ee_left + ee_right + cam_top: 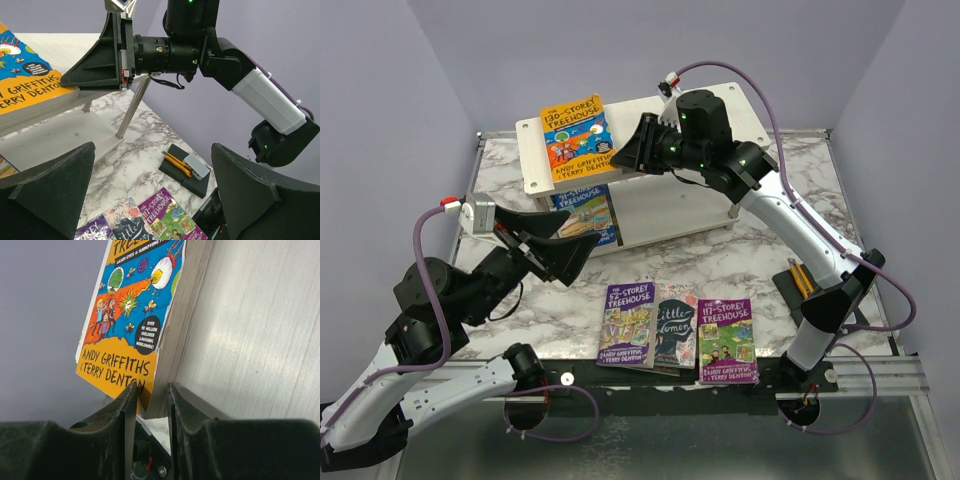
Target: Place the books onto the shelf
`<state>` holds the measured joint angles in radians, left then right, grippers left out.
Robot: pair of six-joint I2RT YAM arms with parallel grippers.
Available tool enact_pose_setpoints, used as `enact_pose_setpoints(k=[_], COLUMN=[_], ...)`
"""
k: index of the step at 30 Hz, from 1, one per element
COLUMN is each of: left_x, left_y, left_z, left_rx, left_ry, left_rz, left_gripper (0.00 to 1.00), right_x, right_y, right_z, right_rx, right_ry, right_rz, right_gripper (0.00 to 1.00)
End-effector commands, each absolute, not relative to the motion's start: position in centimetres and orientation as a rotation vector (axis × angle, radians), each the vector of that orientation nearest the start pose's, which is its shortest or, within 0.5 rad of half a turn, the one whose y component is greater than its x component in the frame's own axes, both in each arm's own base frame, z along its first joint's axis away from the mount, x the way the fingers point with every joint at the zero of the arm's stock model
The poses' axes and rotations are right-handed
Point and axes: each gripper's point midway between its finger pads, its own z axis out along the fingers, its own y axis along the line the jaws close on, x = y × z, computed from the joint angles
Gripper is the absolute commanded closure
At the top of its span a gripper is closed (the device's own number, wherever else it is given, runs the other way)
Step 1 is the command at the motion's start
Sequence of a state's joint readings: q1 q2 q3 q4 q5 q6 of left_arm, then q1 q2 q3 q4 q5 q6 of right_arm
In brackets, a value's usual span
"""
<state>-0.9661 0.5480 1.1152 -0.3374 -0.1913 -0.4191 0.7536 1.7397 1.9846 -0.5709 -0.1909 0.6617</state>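
An orange Treehouse book (574,135) lies flat on the top board of the pale wooden shelf (720,110). My right gripper (620,160) is shut on its near right corner; in the right wrist view the corner of the orange book (130,315) sits between the two fingers, against the shelf top (250,330). A blue book (590,200) lies on the lower tier. My left gripper (585,235) hangs open and holds nothing in front of that tier. On the table lie a purple book (627,325), Little Women (677,330) and a second purple book (726,340).
A black block carrying a yellow utility knife and a small grey box (798,280) sits at the table's right edge, also seen as the black block (186,170) in the left wrist view. The right arm reaches over the shelf's right end. Grey walls enclose the marble table.
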Motion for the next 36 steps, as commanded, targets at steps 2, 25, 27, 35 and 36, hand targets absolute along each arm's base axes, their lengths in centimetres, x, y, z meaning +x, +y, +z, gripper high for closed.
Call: enact_pose_setpoints(k=[2, 25, 27, 35, 36], left_x=[14.1, 14.4, 14.5, 14.3, 14.3], left_y=[-17.2, -17.6, -17.7, -17.8, -18.0], left_z=[45.2, 45.1, 45.0, 44.1, 43.8], left_rx=[0.201, 0.204, 0.205, 0.205, 0.21], left_ry=[1.403, 1.408, 1.412, 1.432, 1.442], left_rz=[-1.032, -1.032, -1.028, -1.043, -1.044], left_gripper=[0.01, 0.01, 0.01, 0.01, 0.01], right_x=[33.4, 33.1, 33.3, 33.0, 32.7], right_y=[39.3, 39.6, 39.3, 37.0, 36.5], right_z=[38.2, 38.6, 38.9, 41.8, 42.2], right_rx=[-0.218, -0.229, -0.217, -0.185, -0.181], right_ry=[2.042, 2.03, 2.024, 1.952, 1.943], right_rz=[1.093, 1.075, 1.063, 1.003, 0.993], right_gripper=[0.7, 0.62, 0.58, 0.49, 0.48])
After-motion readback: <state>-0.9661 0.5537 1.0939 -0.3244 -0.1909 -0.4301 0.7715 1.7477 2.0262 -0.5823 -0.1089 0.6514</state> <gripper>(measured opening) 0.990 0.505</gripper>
